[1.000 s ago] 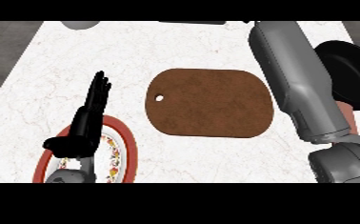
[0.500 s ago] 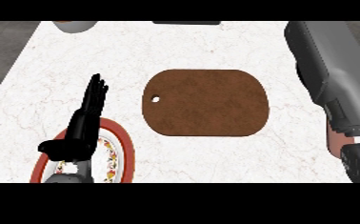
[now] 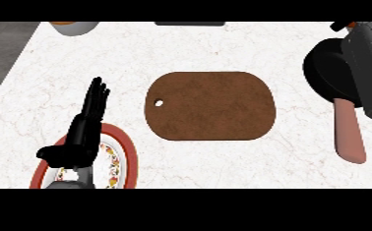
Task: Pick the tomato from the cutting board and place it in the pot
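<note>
The brown cutting board [image 3: 210, 106] lies in the middle of the counter with nothing on it. At the right edge is the black pot [image 3: 325, 72], its reddish-brown handle [image 3: 350, 132] pointing toward me. My grey right forearm [image 3: 361, 53] crosses over the pot's right side. Only a black bit of my right hand [image 3: 336, 26] shows at the top right. Beside it is an orange-red sliver [image 3: 352, 24], perhaps the tomato; I cannot tell. My left hand [image 3: 81, 131] rests open at the lower left, fingers up.
A red-rimmed patterned plate [image 3: 125, 157] lies under my left hand at the counter's front left. A grey bowl [image 3: 74, 27] with something orange in it sits at the back left. A dark flat object [image 3: 190, 23] shows at the back edge.
My right arm has swung to the right and back, off the area beside the cutting board, uncovering the pot and its handle. My left hand has stayed put.
</note>
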{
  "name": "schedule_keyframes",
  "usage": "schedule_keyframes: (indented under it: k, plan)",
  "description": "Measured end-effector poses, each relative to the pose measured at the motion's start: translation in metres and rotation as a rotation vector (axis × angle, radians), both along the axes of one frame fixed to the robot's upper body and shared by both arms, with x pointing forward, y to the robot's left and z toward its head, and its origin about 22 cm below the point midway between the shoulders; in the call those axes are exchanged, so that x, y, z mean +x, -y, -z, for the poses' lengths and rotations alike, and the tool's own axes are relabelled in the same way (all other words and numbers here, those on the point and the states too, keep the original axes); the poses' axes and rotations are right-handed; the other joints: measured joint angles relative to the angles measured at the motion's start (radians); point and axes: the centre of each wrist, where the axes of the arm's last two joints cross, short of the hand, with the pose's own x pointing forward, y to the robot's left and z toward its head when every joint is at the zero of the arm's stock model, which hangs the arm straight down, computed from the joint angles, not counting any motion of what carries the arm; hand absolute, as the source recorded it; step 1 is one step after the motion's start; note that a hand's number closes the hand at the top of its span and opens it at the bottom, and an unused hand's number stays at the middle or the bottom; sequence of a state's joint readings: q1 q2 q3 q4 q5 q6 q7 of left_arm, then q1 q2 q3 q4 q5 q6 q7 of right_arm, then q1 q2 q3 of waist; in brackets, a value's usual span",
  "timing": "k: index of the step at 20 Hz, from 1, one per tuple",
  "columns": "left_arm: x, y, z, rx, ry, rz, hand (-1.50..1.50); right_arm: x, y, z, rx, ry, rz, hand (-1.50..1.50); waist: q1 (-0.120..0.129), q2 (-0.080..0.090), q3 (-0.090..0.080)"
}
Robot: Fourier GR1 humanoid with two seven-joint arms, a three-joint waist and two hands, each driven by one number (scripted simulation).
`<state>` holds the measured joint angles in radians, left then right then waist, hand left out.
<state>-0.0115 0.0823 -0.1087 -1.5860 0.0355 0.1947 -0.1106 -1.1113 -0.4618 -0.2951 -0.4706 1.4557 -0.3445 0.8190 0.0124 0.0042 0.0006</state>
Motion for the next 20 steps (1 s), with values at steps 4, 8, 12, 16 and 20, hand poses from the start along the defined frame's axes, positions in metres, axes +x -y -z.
schedule_keyframes:
  k: [4,8,12,16,20]
  plan:
    - [0.001,0.001,0.0,-0.005,0.006,0.01,0.0,-0.008,0.028,0.016,0.062,-0.022,0.0,1.5,0.007,0.003,0.0]
    - [0.001,0.001,-0.001,-0.006,0.005,0.011,0.0,-0.019,0.054,0.038,0.132,-0.078,-0.007,1.5,0.009,0.004,0.0]
    - [0.002,-0.002,-0.001,-0.003,0.008,0.017,0.0,-0.033,0.077,0.061,0.207,-0.115,0.036,1.5,0.015,0.008,0.001]
    - [0.003,-0.001,0.002,-0.01,0.009,0.017,0.0,-0.046,0.095,0.081,0.316,-0.183,0.134,-1.5,0.016,0.009,0.001]
    - [0.007,-0.002,0.003,-0.006,0.013,0.012,0.0,-0.057,0.107,0.093,0.41,-0.169,0.095,-1.5,0.014,0.009,0.002]
